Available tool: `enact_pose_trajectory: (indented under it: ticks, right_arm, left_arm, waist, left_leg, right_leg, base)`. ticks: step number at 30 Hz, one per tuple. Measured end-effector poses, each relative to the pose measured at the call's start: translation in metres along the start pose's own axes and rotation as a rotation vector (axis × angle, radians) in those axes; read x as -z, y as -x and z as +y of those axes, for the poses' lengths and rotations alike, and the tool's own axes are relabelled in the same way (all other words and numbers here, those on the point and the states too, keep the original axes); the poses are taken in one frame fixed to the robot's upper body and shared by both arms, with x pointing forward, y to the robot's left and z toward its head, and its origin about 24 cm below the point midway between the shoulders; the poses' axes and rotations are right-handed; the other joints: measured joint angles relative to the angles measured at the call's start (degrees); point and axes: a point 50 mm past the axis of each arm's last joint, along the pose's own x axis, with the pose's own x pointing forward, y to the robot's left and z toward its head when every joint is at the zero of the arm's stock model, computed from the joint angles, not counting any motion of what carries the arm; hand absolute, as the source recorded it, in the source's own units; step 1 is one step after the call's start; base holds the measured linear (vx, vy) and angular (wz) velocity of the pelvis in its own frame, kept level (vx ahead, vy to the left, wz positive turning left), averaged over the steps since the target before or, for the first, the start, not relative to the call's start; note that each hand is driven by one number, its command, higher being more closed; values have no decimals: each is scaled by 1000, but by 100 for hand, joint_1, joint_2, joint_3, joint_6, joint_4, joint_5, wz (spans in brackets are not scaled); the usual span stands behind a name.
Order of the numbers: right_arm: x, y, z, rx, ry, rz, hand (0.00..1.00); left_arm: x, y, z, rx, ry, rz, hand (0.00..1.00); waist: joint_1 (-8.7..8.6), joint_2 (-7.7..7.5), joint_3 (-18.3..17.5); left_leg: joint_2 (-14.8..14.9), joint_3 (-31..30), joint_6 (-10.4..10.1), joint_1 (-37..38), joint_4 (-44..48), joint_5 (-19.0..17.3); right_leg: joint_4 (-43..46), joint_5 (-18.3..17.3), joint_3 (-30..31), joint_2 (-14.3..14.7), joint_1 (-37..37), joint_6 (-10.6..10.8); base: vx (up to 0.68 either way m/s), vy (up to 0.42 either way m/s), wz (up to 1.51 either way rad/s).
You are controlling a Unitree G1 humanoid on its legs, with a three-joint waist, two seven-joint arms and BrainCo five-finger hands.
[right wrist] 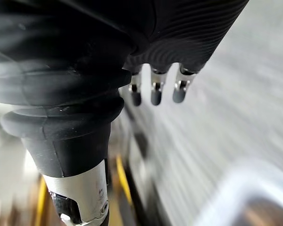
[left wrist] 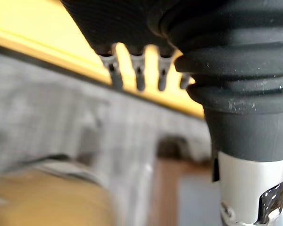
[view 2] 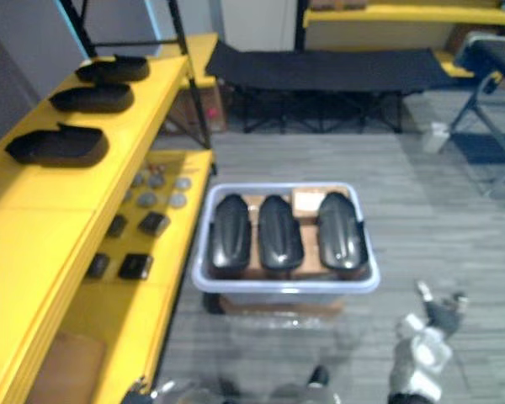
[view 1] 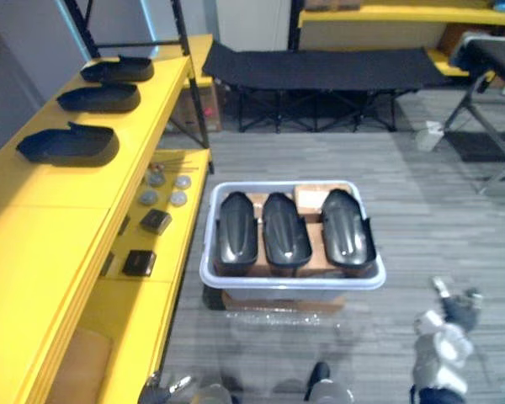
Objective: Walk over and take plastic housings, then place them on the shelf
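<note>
Three glossy black plastic housings [view 1: 285, 229] lie side by side in a pale grey bin [view 1: 290, 280] on the floor ahead. Three more black housings [view 1: 71, 145] sit in a row on the top board of the yellow shelf [view 1: 42, 227] at the left. My right hand [view 1: 444, 332] hangs low at the right, short of the bin, open and holding nothing; its fingers [right wrist: 155, 92] point at bare floor. At the bottom edge, beside the shelf, my left hand [view 1: 164, 389] is also open, its straight fingers [left wrist: 139, 75] near a yellow board.
The bin rests on a cardboard box [view 1: 278, 300]. The lower yellow board carries small black parts [view 1: 156, 221] and grey discs [view 1: 167, 189]. A black folding cot [view 1: 320, 67] stands behind the bin. A white bottle [view 1: 429, 135] stands on the floor at the right.
</note>
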Motion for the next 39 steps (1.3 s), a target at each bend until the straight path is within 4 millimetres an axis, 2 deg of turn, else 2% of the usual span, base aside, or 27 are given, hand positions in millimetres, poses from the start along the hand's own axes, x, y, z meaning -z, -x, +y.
enact_pose_trajectory:
  ticks: [1,4,5,6,7,9,12,14,16,18,21,24,30,39]
  right_arm:
    - [-15,-10,5,45,-17,-35,0]
    - [-56,-28,26,85,-74,-111,0]
    - [-76,-35,34,93,-98,-146,0]
    - [-85,-38,37,93,-110,-161,0]
    - [-108,-43,45,85,-135,-202,0]
    - [-132,-46,57,53,-139,-246,0]
    - [-150,-46,78,-18,-102,-258,0]
    - [-158,-45,92,-71,-67,-254,0]
    - [-164,-44,99,-99,-31,-260,0]
    - [-180,-41,110,-142,8,-295,0]
    - [-189,-35,126,-193,75,-324,0]
    - [-187,-33,131,-226,161,-341,0]
    - [-186,-29,139,-297,259,-358,0]
    - [-167,-33,139,-362,382,-248,0]
  left_arm:
    - [1,0,0,0,8,6,0]
    - [-2,-2,-4,11,44,2,0]
    - [-5,-3,-7,21,59,-5,0]
    - [-6,-4,-9,26,75,-8,0]
    - [-10,-4,-17,49,98,-28,0]
    - [-16,-5,-27,79,131,-56,0]
    - [-27,-7,-36,114,127,-98,0]
    - [-38,-9,-40,133,127,-136,0]
    - [-46,-10,-45,151,137,-156,0]
    - [-55,-11,-51,171,141,-180,0]
    - [-62,-11,-53,183,143,-203,0]
    - [-63,-11,-54,188,164,-204,0]
    - [-65,-11,-53,196,147,-210,0]
    - [-66,-11,-53,194,178,-206,0]
  waist:
    - [29,21,40]
    - [44,13,330]
    - [46,51,437]
    - [46,86,479]
    - [47,208,581]
    - [35,367,775]
    - [49,487,932]
    - [50,512,1113]
    - [80,487,1145]
    - [115,513,1316]
    - [170,542,1405]
    - [230,536,1411]
    - [209,519,1421]
    - [233,510,1428]
  left_leg:
    - [7,-4,-20,-141,22,-1]
    - [3,-1,14,-344,24,111]
    - [-17,-9,23,-459,10,182]
    - [-32,-17,23,-516,-9,205]
    - [-69,-35,23,-616,-95,288]
    - [-119,-92,24,-638,-194,381]
    - [-173,-201,31,-816,-309,535]
    - [-226,-415,24,-912,-291,561]
    - [-293,-527,38,-1096,-277,585]
    - [-393,-648,82,-1223,-231,615]
    - [-432,-718,92,-1460,-106,621]
    - [-437,-754,97,-1552,-59,624]
    - [-419,-765,100,-1573,0,620]
    - [-350,-741,105,-1709,100,610]
  right_leg:
    - [-87,78,-105,-5,-87,-71]
    - [-223,268,-127,1,-241,-87]
    - [-242,371,-144,-1,-345,-102]
    - [-248,402,-153,-3,-405,-101]
    - [-244,438,-199,-24,-524,-82]
    - [-144,437,-238,-56,-602,-112]
    - [84,354,-270,-128,-857,-213]
    - [493,119,-329,-267,-1027,-208]
    - [847,-53,-383,-420,-1279,-221]
    - [1141,-185,-401,-602,-1420,-209]
    - [1293,-223,-402,-697,-1630,-229]
    - [1324,-227,-398,-710,-1692,-236]
    - [1348,-236,-378,-702,-1691,-249]
    - [1347,-227,-317,-655,-1795,-255]
  base:
    - [-137,17,-4]
    - [-60,-28,-1]
    - [-39,-27,2]
    - [-26,-37,7]
    - [11,-18,11]
    - [13,-11,15]
    - [2,-9,12]
    - [-44,-17,28]
    - [-53,-11,37]
    - [-63,-8,28]
    - [-63,-5,15]
    - [-45,-3,7]
    - [-22,2,0]
    - [-49,0,-2]
